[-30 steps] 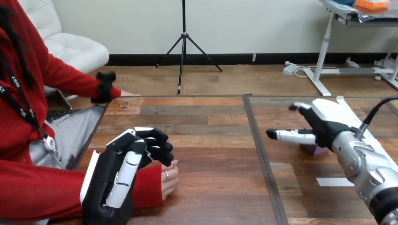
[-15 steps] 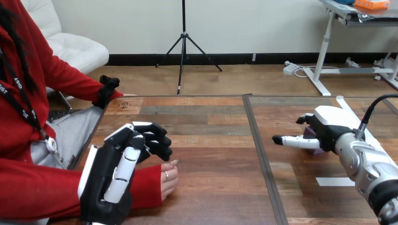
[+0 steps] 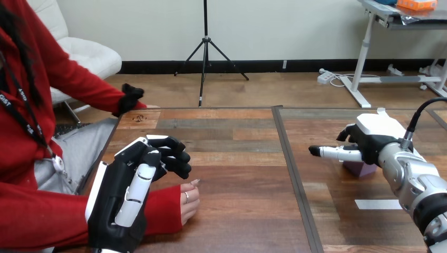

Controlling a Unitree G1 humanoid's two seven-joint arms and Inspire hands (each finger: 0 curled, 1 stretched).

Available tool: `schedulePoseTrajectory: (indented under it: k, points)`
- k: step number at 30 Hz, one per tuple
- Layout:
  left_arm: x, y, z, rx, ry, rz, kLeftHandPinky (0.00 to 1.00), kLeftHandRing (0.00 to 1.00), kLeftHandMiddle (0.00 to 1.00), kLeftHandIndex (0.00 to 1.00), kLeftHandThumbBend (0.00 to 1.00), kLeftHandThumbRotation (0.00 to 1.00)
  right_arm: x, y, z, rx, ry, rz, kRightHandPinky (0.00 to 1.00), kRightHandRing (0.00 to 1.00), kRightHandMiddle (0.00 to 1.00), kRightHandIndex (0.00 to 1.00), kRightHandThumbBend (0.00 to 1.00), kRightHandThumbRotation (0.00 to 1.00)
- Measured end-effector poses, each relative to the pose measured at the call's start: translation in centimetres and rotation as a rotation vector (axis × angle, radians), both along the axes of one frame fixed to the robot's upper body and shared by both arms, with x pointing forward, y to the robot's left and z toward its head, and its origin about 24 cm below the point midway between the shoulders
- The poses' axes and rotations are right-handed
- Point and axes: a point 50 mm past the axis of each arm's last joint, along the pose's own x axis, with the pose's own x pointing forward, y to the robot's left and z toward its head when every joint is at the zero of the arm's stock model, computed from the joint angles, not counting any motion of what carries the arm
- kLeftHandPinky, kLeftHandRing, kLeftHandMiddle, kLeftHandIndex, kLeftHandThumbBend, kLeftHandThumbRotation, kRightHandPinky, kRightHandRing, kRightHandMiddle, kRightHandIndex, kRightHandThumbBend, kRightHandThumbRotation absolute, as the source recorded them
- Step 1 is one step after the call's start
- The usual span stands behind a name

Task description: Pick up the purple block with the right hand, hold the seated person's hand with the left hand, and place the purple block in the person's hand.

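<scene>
The purple block stands on the right half of the wooden table. My right hand is directly over it, covering its top, and I cannot see whether the hand grips it. My left hand hovers at the near left with its fingers curled and holding nothing. It hangs over the red sleeve of the person's near hand, which rests on the table with its fingers showing just below mine. I see no grip on that hand.
The person sits at the left; their far hand rests at the table's far left corner. A dark seam splits the table. A white tape mark lies near my right arm.
My right hand has settled over the block and edged slightly right, so more of the block shows below it. My left hand has barely moved. The person's far hand has drifted right.
</scene>
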Motion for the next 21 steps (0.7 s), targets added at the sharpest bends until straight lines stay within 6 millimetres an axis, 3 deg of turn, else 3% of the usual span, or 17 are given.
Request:
schedulePoseTrajectory:
  k: [7, 13, 21]
  points:
    - [-0.01, 0.03, 0.01, 0.002, -0.002, -0.005, 0.43, 0.49, 0.52, 0.53, 0.60, 0.74, 0.19, 0.04, 0.31, 0.012, -0.012, -0.006, 0.65, 0.72, 0.73, 0.72, 0.87, 0.98]
    - [-0.02, 0.01, 0.02, 0.002, -0.003, -0.010, 0.43, 0.48, 0.52, 0.53, 0.59, 0.73, 0.28, 0.04, 0.47, 0.040, -0.025, -0.019, 0.57, 0.66, 0.69, 0.71, 0.86, 0.97]
    - [-0.02, 0.00, 0.02, 0.002, -0.004, -0.012, 0.43, 0.49, 0.52, 0.53, 0.58, 0.73, 0.32, -0.02, 0.63, 0.077, -0.045, -0.029, 0.56, 0.67, 0.70, 0.70, 0.83, 0.92]
